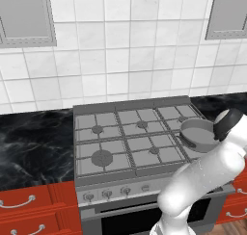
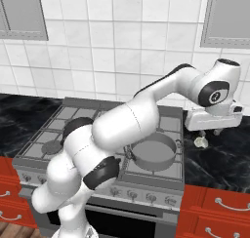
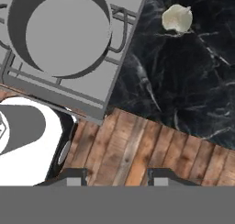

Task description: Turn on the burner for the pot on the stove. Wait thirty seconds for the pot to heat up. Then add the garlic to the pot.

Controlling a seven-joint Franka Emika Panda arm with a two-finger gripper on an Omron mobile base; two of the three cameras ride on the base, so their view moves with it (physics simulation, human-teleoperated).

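The grey pot (image 1: 197, 133) sits on the front right burner of the stove (image 1: 130, 137). In the right base view the pot (image 2: 154, 151) stands left of the small cream garlic (image 2: 200, 142), which lies on the black counter beside the stove (image 2: 49, 134). My gripper (image 2: 209, 133) hangs near the garlic but not over it, pointing down. In the hand view the garlic (image 3: 177, 19) lies at the upper right and the pot (image 3: 64, 30) at the upper left on the stove (image 3: 92, 92). The gripper (image 3: 117, 177) is open, nothing between its fingertips (image 3: 73, 177).
A row of knobs (image 1: 107, 194) runs along the stove's front (image 2: 132, 194). Black marble counter (image 1: 34, 142) flanks the stove on both sides (image 2: 215, 166). Red drawers (image 2: 219, 203) sit below, and a wooden floor (image 3: 137, 149) lies past the counter edge. A tiled wall stands behind.
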